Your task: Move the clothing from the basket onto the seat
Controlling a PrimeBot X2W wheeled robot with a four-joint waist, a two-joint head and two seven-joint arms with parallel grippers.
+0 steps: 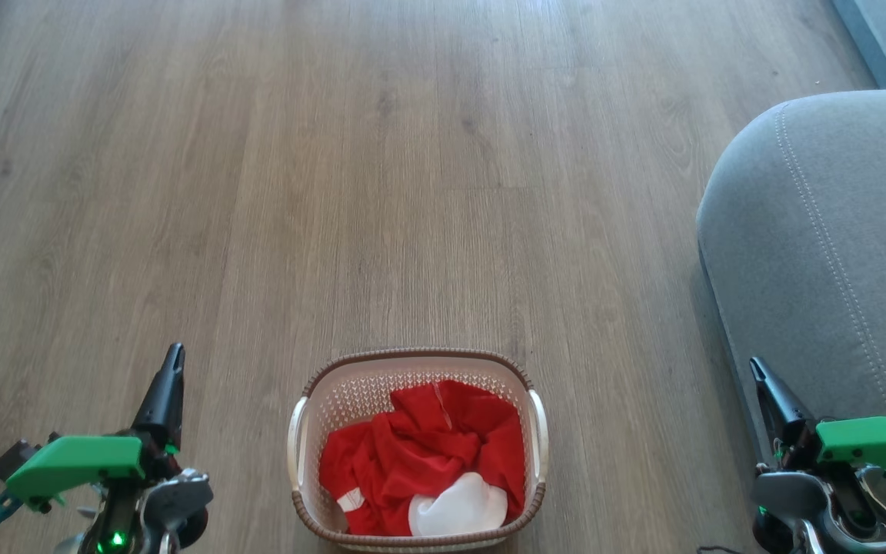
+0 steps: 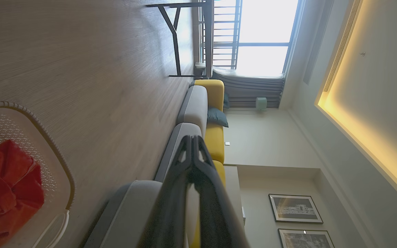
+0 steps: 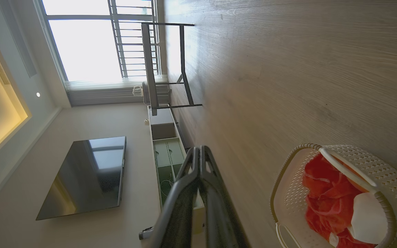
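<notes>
The cream basket with a brown woven rim stands on the wooden floor at the bottom middle of the head view. Inside lies crumpled red clothing with a small white piece at its near side. The grey seat with pale double stitching fills the right edge. My left gripper hangs shut at the lower left, well left of the basket. My right gripper is shut at the lower right, beside the seat's front. Both are empty. The basket and clothing also appear in the left wrist view, as does the left gripper. The right wrist view shows the basket, clothing and right gripper.
Bare wooden floor stretches ahead of the basket. A long grey and yellow sofa runs towards a window. A dark-framed table, a low cabinet and a wall television stand across the room.
</notes>
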